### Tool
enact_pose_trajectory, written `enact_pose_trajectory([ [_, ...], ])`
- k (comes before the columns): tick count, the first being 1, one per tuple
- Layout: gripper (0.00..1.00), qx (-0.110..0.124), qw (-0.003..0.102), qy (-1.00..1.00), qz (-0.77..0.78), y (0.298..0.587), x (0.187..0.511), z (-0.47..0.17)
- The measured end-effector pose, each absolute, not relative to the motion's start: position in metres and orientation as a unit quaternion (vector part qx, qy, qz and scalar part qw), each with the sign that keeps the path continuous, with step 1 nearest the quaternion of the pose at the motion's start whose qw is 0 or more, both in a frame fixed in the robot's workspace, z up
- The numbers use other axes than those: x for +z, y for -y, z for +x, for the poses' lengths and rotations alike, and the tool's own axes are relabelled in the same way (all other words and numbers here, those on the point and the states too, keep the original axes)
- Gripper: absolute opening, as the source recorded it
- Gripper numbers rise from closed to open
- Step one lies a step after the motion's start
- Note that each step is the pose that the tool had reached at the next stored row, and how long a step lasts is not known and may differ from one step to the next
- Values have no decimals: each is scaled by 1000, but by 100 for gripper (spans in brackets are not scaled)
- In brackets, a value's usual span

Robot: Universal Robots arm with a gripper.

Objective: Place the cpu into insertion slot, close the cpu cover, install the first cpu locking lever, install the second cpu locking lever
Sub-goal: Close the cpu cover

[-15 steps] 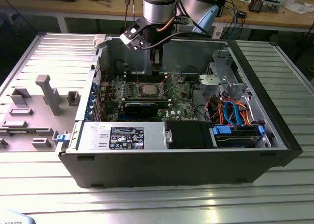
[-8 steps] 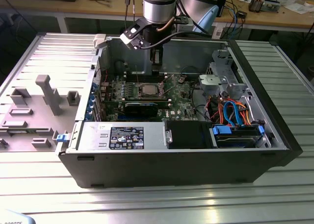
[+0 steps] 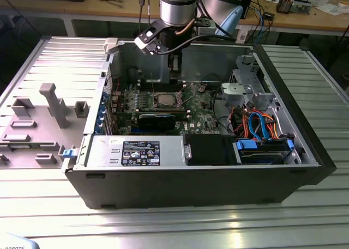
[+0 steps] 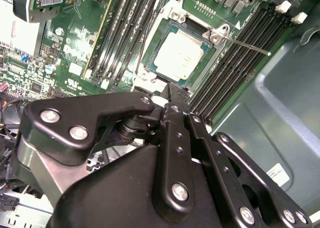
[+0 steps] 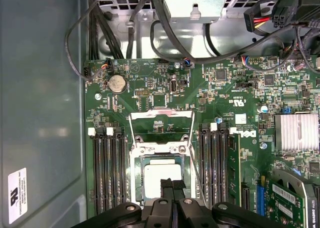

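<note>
Exterior: dull silver-grey square cpu (image 3: 166,100) mid-frame | second wrist: it sits in the dark, silver-rimmed insertion slot (image 4: 148,63) | first wrist: my black gripper (image 5: 172,184) pinched together, empty, over the cpu; thin silvery cpu cover (image 5: 161,113) upright | I judge cover-closing in hand; cover needs tipping flat.

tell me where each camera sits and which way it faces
Exterior view: off the arm, raised outside the open computer case, looking down into it; the arm hangs above the green board.
First wrist view: on the arm, facing squarely onto the board; the gripper shows in front of the cpu.
Second wrist view: on the arm, looking slantwise along the gripper at the cpu.
Shared: all three show the cpu seated in the insertion slot.
</note>
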State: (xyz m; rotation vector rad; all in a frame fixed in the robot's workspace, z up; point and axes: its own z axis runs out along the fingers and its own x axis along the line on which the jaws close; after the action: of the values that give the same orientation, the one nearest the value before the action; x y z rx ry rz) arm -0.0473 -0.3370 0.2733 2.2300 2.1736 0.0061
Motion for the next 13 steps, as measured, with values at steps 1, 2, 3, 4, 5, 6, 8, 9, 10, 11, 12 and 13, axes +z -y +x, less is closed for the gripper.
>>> enact_pose_trajectory([
  [1, 11, 2, 14, -698, 716, 337, 273, -47],
  [2, 11, 2, 14, -698, 716, 337, 273, -46],
  [3, 11, 2, 14, -698, 716, 337, 273, -45],
  [4, 11, 2, 14, -698, 716, 337, 273, -45],
  [5, 11, 1, 14, -698, 716, 337, 273, -44],
  [6, 11, 1, 15, -698, 716, 337, 273, -44],
  [8, 11, 1, 15, -698, 716, 337, 273, -43],
  [9, 11, 0, 15, -698, 716, 337, 273, -43],
  [10, 11, 0, 16, -698, 716, 337, 273, -43],
  [11, 11, 0, 16, -698, 716, 336, 273, -43],
  [12, 11, 0, 16, -698, 716, 336, 273, -43],
  [13, 11, -1, 17, -698, 716, 336, 273, -43],
])
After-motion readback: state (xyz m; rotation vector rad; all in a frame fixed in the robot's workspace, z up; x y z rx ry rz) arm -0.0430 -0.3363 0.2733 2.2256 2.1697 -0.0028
